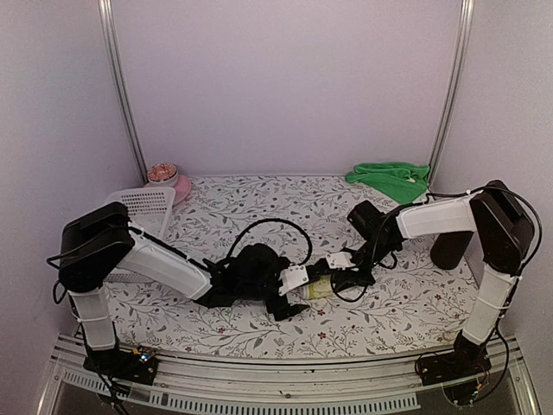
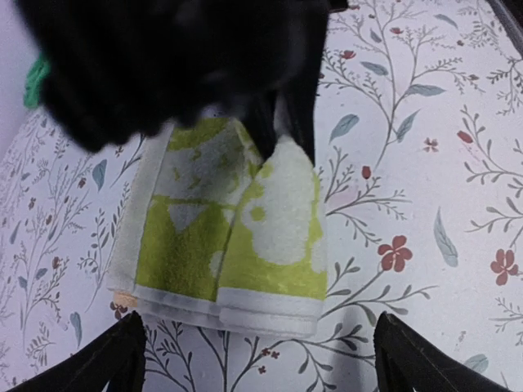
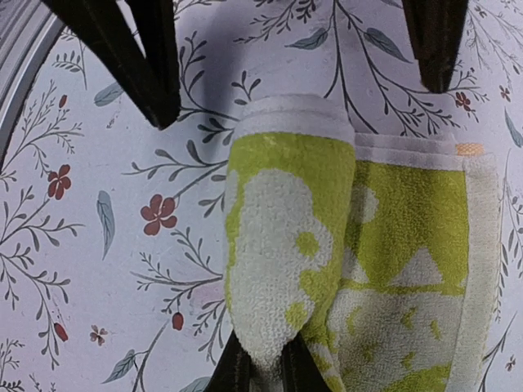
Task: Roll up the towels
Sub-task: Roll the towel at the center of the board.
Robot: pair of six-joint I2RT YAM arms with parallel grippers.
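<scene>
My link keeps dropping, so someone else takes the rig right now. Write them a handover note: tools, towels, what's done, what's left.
Left tool: open, facing one end of the yellow towel, gripping nothing.
Right tool: shut on the yellow towel's other end.
Yellow towel: front centre, one side rolled, the rest flat.
Green towel: bunched at the far right, not rolled.
Done: the yellow roll is started.
Left: finish it, then roll the green towel.

Floral table bears yellow-lime towel, green towel, basket, pink bowl.
</scene>
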